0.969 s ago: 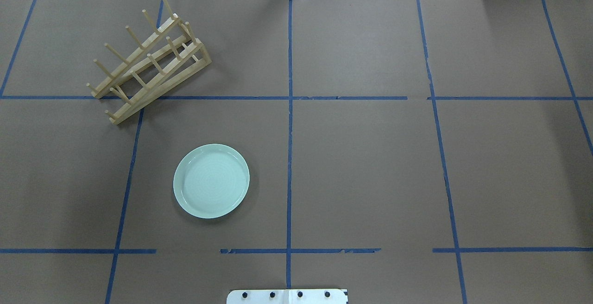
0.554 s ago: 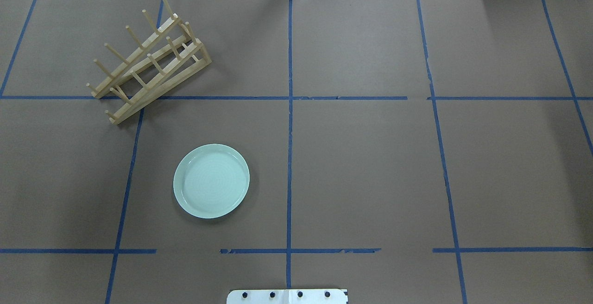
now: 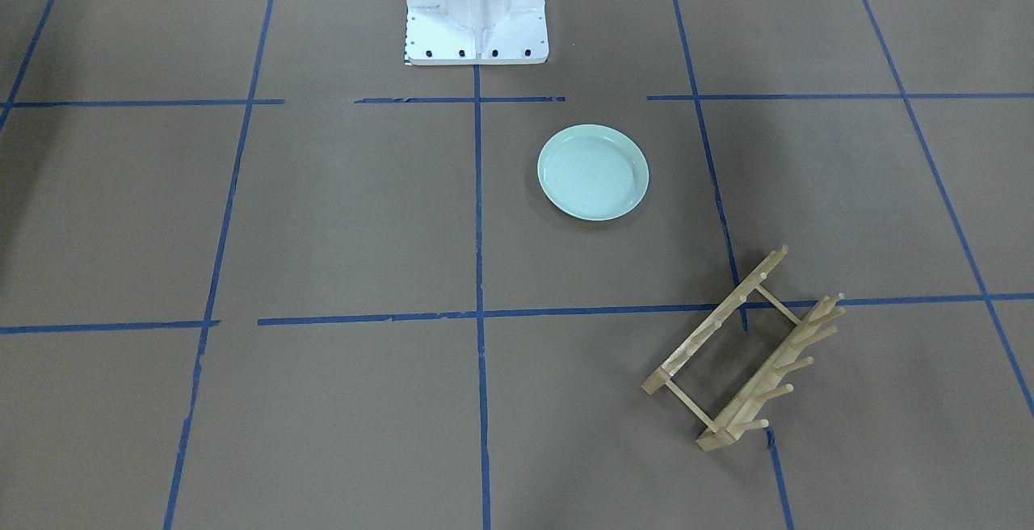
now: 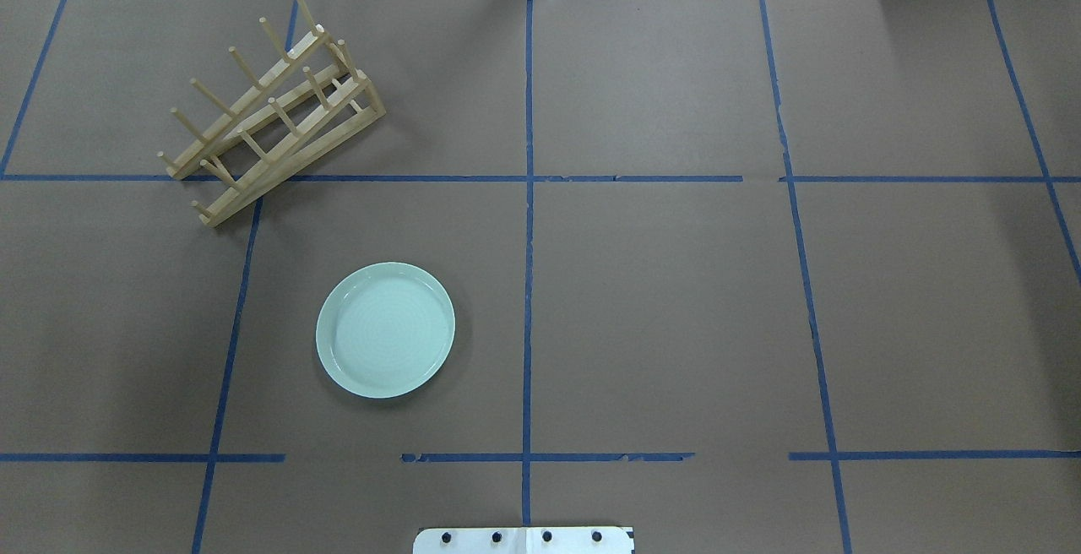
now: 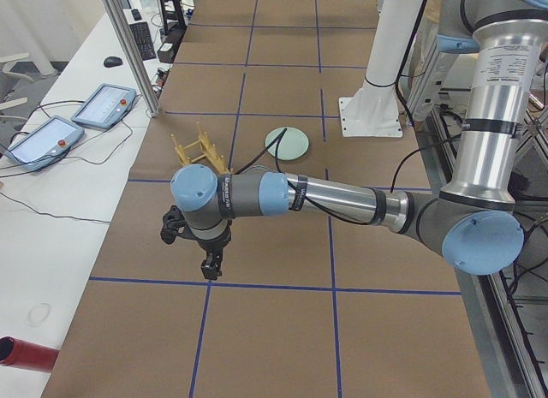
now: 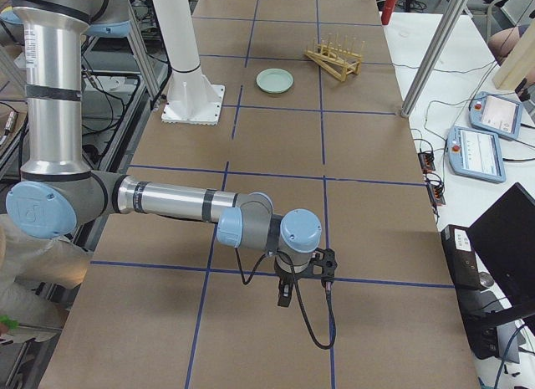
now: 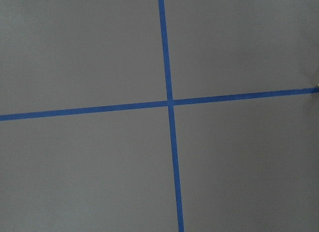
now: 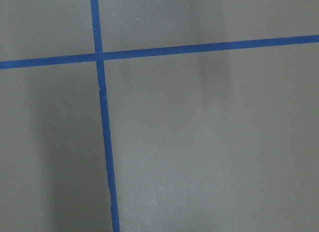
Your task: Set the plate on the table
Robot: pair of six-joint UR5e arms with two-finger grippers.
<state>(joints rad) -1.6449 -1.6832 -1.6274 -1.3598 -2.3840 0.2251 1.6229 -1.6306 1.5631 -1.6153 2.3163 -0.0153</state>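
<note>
The pale mint-green plate (image 4: 385,330) lies flat on the brown table (image 4: 676,301), left of the middle tape line. It also shows in the front view (image 3: 593,172) and both side views (image 5: 287,143) (image 6: 274,80). No gripper is near it. My left gripper (image 5: 210,265) hangs over the table's left end, far from the plate. My right gripper (image 6: 284,295) hangs over the right end. Both show only in the side views, so I cannot tell whether they are open or shut. Both wrist views show only brown paper and blue tape.
The light wooden peg rack (image 4: 270,106) stands empty at the far left, beyond the plate, across a tape line (image 3: 743,352). The white robot base (image 3: 477,13) is at the near edge. Tablets (image 5: 103,105) lie on the side bench.
</note>
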